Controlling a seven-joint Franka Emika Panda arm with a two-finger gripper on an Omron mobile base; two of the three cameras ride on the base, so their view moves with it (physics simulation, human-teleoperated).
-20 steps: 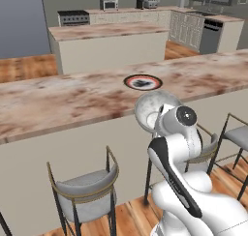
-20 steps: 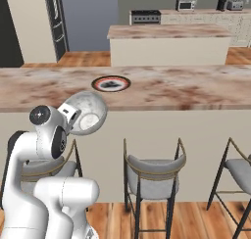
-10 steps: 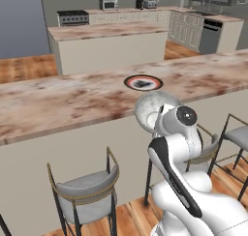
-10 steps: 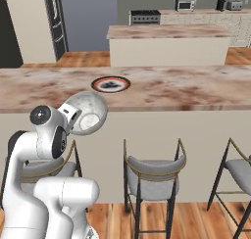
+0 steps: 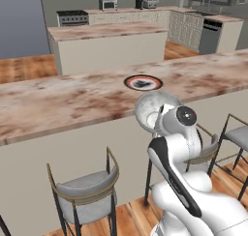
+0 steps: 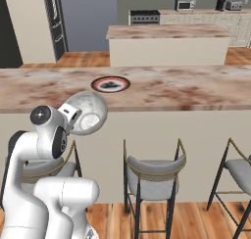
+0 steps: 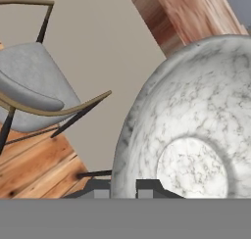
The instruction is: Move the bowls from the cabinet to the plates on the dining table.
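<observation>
Bowl (image 5: 154, 108) up at arm's wrist, tipped on its side, before near face of dining table (image 5: 63, 104), about level with table's top edge. Plate (image 5: 143, 82) on tabletop, just behind bowl. Stools (image 6: 154, 170) in row on floor along table's near side. Island (image 6: 169, 41) behind table, well apart. Range and microwave (image 5: 109, 4) apparently on back counter behind island.

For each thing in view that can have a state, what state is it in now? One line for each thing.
bowl: held by the gripper, tipped on its side, in the air at about the height of the table top.
gripper: jaws shut on the bowl rim.
plate: flat on the dining table, nothing set on it yet.
bar stools: upright, seats unoccupied, at the table side.
</observation>
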